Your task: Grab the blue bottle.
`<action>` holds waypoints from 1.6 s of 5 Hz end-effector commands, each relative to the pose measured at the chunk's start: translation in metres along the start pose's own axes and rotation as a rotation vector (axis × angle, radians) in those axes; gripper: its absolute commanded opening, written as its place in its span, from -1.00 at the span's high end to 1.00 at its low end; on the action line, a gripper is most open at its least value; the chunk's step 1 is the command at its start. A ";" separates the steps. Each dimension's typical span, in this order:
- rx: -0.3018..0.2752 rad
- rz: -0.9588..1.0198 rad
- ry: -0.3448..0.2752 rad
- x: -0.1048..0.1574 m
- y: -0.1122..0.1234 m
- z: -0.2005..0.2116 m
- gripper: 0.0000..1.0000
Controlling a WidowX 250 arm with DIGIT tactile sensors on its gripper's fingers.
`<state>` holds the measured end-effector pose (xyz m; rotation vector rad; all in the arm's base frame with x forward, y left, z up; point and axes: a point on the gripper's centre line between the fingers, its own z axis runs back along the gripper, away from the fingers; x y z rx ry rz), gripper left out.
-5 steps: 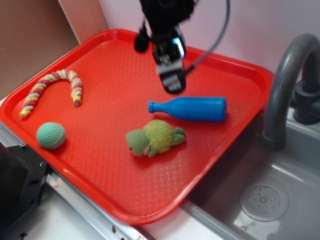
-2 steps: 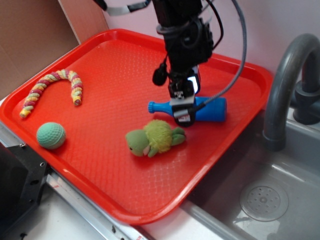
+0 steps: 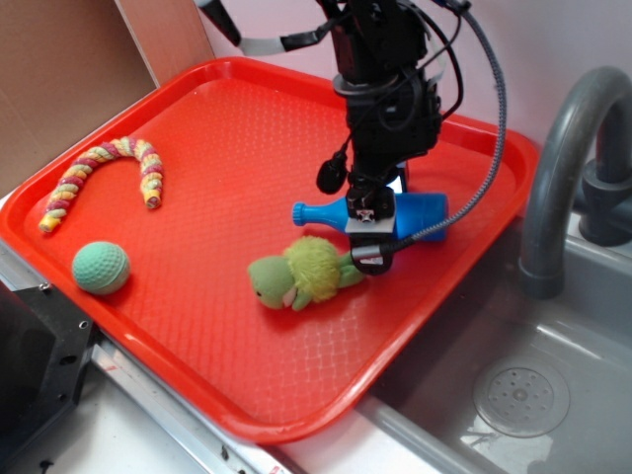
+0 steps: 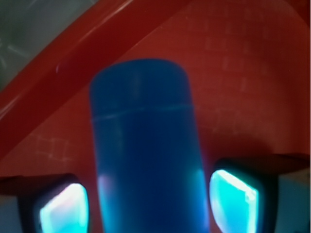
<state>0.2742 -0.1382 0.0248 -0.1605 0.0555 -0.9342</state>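
We see the blue bottle (image 3: 415, 212) lying on its side on the red tray (image 3: 227, 128), its narrow neck pointing left and its flat base toward the tray's right rim. Our gripper (image 3: 369, 235) hangs straight down over the bottle's middle, so the body shows on both sides of the black arm.

In the wrist view the bottle (image 4: 146, 155) fills the centre of the frame, running up between our two fingers (image 4: 232, 198), one at each lower corner. Both pads glow blue from its colour. The jaws stand open about the bottle's width, one on either flank; the picture is blurred and we cannot tell for sure whether the pads touch the plastic, though a thin gap seems to show on each side.

A green plush turtle (image 3: 301, 272) lies just in front of the bottle, nearly under our fingertips. Well apart on the tray's left side sit a green ball (image 3: 101, 268) and a curved braided rope toy (image 3: 104, 173). A grey faucet (image 3: 568, 158) rises over the sink (image 3: 513, 395) to the right.
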 end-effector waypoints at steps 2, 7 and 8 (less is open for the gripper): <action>0.061 -0.017 0.011 0.009 -0.005 0.008 1.00; 0.174 1.047 -0.247 -0.138 -0.034 0.184 1.00; 0.157 1.030 -0.166 -0.131 -0.019 0.175 1.00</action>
